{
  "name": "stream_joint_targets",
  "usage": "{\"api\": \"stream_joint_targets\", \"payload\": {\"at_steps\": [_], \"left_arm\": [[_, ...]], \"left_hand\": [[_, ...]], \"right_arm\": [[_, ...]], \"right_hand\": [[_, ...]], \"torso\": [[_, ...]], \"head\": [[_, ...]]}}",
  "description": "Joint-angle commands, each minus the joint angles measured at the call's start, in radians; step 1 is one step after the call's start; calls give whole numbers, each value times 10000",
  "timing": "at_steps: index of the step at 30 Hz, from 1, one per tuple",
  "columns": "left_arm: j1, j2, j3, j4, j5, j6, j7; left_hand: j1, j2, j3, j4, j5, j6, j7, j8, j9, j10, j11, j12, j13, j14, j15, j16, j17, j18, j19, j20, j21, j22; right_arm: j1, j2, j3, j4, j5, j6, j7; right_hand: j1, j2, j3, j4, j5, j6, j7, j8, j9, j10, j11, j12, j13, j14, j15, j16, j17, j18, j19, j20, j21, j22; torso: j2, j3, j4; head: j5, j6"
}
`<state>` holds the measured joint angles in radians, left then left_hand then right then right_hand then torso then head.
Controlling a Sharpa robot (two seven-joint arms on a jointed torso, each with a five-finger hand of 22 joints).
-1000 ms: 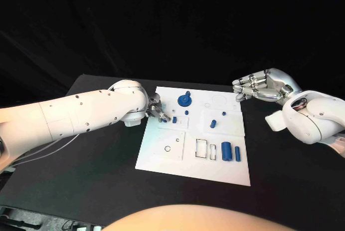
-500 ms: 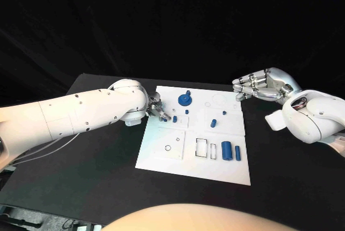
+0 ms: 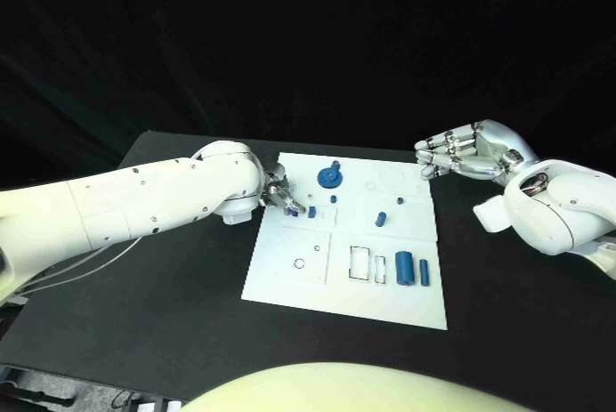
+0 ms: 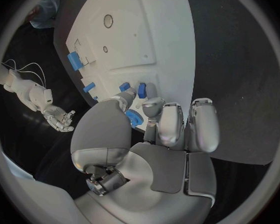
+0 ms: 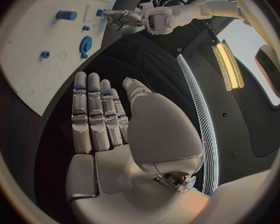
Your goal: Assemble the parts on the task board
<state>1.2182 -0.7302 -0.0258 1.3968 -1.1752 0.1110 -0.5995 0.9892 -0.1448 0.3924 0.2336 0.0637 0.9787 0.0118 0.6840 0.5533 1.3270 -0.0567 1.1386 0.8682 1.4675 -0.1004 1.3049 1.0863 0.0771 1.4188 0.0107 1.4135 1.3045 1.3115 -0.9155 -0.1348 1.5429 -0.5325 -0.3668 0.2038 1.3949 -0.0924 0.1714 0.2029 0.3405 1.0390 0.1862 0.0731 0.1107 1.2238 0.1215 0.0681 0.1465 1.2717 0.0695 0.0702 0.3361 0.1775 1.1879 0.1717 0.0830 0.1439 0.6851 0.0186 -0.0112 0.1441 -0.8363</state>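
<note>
- Head view: my left robot hand (image 3: pixel 280 198) sits at the board's (image 3: pixel 334 287) left edge, fingertips down by two small blue pegs (image 3: pixel 311 213). The arm hides the fingers, so I cannot tell the grip from here.
- Head view: gear (image 3: pixel 330 175) stands on the far part of the board, a slanted peg (image 3: pixel 380 220) lies mid-board, and a cylinder (image 3: pixel 406 268) with a thin bar (image 3: pixel 424 271) sits near the right edge beside two rectangular slots.
- Head view: my right robot hand (image 3: pixel 465 152) hangs off the board's far right corner, over the desk (image 3: pixel 154 314), fingers loosely curled and holding nothing.
- Left wrist view: thumb and fingers (image 4: pixel 154 109) close around a small blue part (image 4: pixel 134 117), which looks pinched just above the board (image 4: pixel 152 30). One more peg lies just beyond the fingertips.
- Left wrist view: judgement — keep the pinch light but steady, bring the part upright over its hole, and avoid brushing the neighbouring peg.
- Right wrist view: my right robot hand (image 5: pixel 102 119) is part open, fingers loosely curled and together, nothing in it, well apart from the board (image 5: pixel 34 50).
- Right wrist view: judgement — keep it parked there; it is not needed for this seating.
</note>
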Motion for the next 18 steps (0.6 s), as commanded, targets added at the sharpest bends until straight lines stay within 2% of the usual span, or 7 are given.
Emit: {"api": "stream_joint_targets", "payload": {"at_steps": [1, 18], "left_arm": [[-4, -21, 4, 65, 158, -108, 115], [-4, -53, 13, 129, 291, -193, 134]], "left_hand": [[-1, 86, -51, 15, -26, 48, 17, 33, -14, 59, 34, 51, 14, 114, -60, 38, 18, -158, 61, -29, 29, 6], [13, 95, -90, 38, -24, 48, 14, 35, -16, 58, 33, 49, 9, 113, -60, 34, 11, -159, 64, -29, 31, 11]], "right_arm": [[-4, 8, 4, -13, -10, 90, 15], [-13, 53, 4, -55, -10, 98, 18]], "right_hand": [[-101, 26, 51, -13, 61, -78, -3, -18, -9, -67, -30, -1, -5, -64, -8, -25, -13, 72, -1, 62, -57, -9], [-101, 26, 51, -13, 61, -78, -3, -18, -9, -67, -30, -1, -5, -64, -8, -25, -13, 72, -1, 62, -57, -9]], "torso": [[-3, -3, 8], [0, -9, 6]], "head": [[15, 12], [-1, 15]]}}
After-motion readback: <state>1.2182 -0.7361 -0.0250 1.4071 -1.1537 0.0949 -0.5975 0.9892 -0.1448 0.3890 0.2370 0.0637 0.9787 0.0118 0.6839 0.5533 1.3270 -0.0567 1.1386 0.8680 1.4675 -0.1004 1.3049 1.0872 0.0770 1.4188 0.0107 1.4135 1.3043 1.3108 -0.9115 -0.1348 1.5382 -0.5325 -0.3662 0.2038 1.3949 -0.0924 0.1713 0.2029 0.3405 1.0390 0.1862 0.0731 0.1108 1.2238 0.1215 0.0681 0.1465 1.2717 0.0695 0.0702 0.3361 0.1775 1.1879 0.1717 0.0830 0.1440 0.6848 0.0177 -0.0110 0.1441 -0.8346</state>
